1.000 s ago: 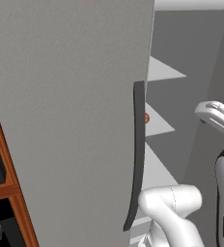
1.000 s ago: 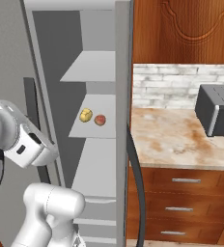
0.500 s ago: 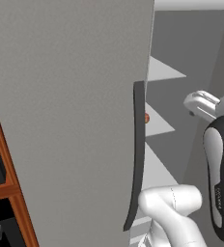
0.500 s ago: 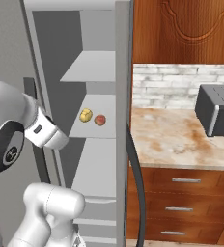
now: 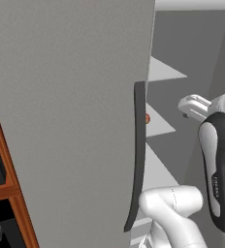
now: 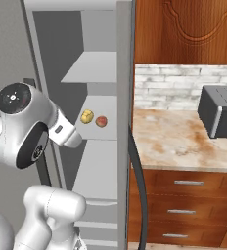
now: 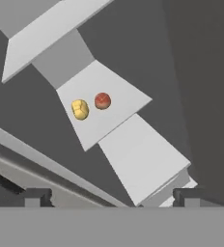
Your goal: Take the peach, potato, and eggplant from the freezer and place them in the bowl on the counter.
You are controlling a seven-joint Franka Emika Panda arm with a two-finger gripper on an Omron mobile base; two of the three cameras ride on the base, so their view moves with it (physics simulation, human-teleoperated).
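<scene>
End effector (image 7: 113, 198) first: spread as wide as it goes, gripping nothing, touching nothing, hanging in free air in front of the open tall matte-grey freezer (image 6: 125, 73) and aimed in at its pale shelves. Compared with a second ago: same framing in both base views, so no base drive, only an arm swing; big round arm joint carried in from the left edge of the right base view to just beside the freezer opening, forearm now upright at the right of the left base view. Jaw gap unchanged over that second. Reading: approach phase, lining up on the next item, eggplant already gone from the shelves. Small round reddish-orange peach (image 7: 102, 101) and small roundish pale-yellow potato (image 7: 80, 109) side by side, close but apparently not touching, on the middle pale shelf (image 7: 123, 103), well apart from the finger tips. Same pair on the right base view, potato (image 6: 87, 116) left of peach (image 6: 101, 121); on the left base view just a sliver of peach (image 5: 147, 118) peeking past the long dark curved door handle (image 5: 137, 155). Beige rust-marbled stone counter (image 6: 184, 141) off to the right of the freezer, over wooden drawers. Likely next: reach deeper toward the shelf, then close on one item; some risk of nudging its neighbour, given the wide spread.
</scene>
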